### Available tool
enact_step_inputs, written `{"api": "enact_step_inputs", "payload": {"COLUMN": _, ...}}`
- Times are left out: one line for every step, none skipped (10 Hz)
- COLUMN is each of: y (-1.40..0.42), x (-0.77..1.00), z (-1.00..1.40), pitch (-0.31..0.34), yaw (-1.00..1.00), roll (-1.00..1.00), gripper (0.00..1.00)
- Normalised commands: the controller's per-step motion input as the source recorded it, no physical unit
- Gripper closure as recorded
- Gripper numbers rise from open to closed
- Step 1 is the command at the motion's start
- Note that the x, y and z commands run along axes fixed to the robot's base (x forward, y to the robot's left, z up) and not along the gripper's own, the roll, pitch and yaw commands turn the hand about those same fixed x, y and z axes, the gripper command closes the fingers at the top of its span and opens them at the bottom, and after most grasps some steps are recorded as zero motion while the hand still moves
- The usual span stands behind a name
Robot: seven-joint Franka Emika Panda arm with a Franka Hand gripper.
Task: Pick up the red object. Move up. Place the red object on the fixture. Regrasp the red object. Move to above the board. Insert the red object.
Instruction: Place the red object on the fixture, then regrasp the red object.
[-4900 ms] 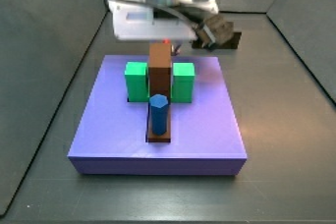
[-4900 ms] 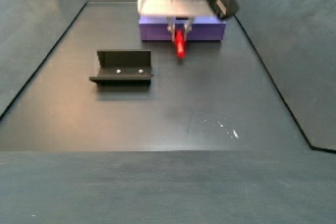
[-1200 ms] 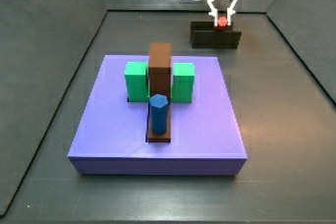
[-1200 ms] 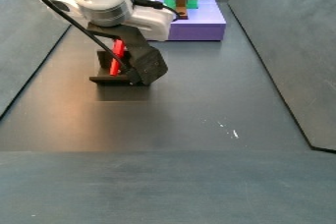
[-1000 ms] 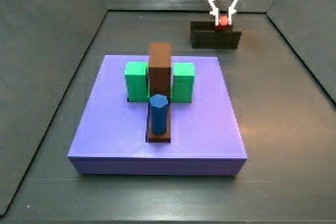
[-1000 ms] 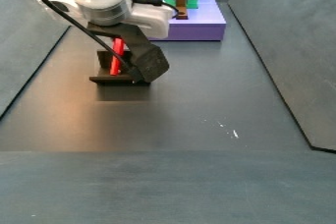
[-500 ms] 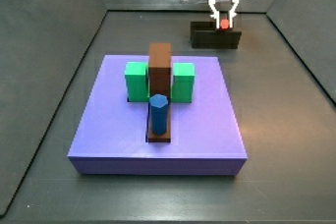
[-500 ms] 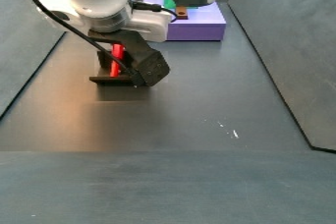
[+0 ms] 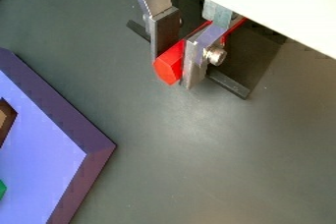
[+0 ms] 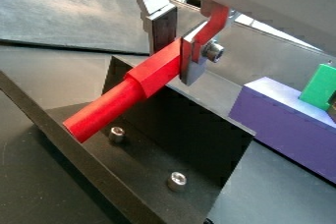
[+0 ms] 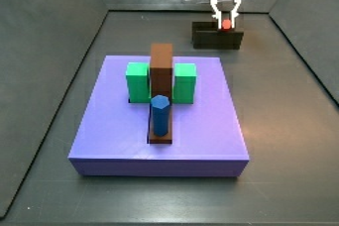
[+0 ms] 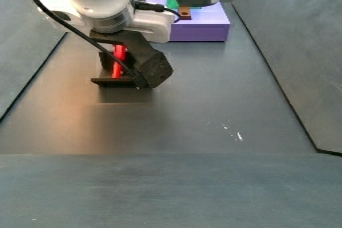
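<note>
Gripper [image 10: 179,51] pinches the red object [image 10: 125,94] directly over the fixture [image 11: 217,38]. Peg's long axis points down into the bracket.

The silver gripper [image 10: 186,47] over the dark fixture [image 11: 219,37] grips the bright red object [image 10: 130,94], near the lavender-purple board [image 11: 162,123].

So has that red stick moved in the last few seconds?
Yes. About five seconds ago the red object hung by the board; now the gripper holds it at the fixture, away from the board.
</note>
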Motion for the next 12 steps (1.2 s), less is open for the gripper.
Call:
{"api": "enact_step_inputs", "payload": {"y": 0.0, "x": 0.0, "z": 0.0, "pitch": 0.0, "yaw": 0.0, "roll": 0.0, "gripper": 0.0}}
{"api": "enact_step_inputs", "payload": {"y": 0.0, "x": -0.25, "z": 0.81, "pitch": -0.14, "yaw": -0.02, "roll": 0.0, "gripper": 0.0}}
{"api": "enact_step_inputs", "payload": {"y": -0.13, "x": -0.11, "z": 0.93, "pitch": -0.214, "yaw": 0.0, "roll": 0.15, "gripper": 0.0}}
{"api": "enact_step_inputs", "payload": {"y": -0.2, "x": 0.0, "z": 0.98, "pitch": -0.231, "yaw": 0.03, "roll": 0.35, "gripper": 0.0}}
{"api": "enact_step_inputs", "payload": {"y": -0.17, "x": 0.0, "z": 0.96, "pitch": -0.2, "yaw": 0.05, "roll": 0.54, "gripper": 0.0}}
{"api": "enact_step_inputs", "payload": {"y": -0.15, "x": 0.02, "z": 0.85, "pitch": -0.103, "yaw": 0.09, "roll": 0.86, "gripper": 0.0}}
{"api": "enact_step_inputs", "payload": {"y": -0.07, "x": 0.07, "z": 0.6, "pitch": -0.029, "yaw": 0.08, "roll": 1.0, "gripper": 0.0}}
{"api": "enact_step_inputs", "payload": {"y": 0.0, "x": 0.26, "z": 0.37, "pitch": 0.0, "yaw": 0.14, "roll": 1.0, "gripper": 0.0}}
{"api": "enact_step_inputs", "payload": {"y": 0.0, "x": 0.24, "z": 0.03, "pitch": 0.06, "yaw": 0.14, "roll": 1.0, "gripper": 0.0}}
{"api": "enact_step_inputs", "payload": {"y": 0.0, "x": 0.23, "z": 0.03, "pitch": 0.086, "yaw": 0.14, "roll": 1.0, "gripper": 0.0}}
{"api": "enact_step_inputs", "payload": {"y": 0.0, "x": 0.23, "z": 0.03, "pitch": 0.08, "yaw": 0.14, "roll": 1.0, "gripper": 0.0}}
{"api": "enact_step_inputs", "payload": {"y": 0.0, "x": 0.23, "z": 0.03, "pitch": 0.089, "yaw": 0.14, "roll": 1.0, "gripper": 0.0}}
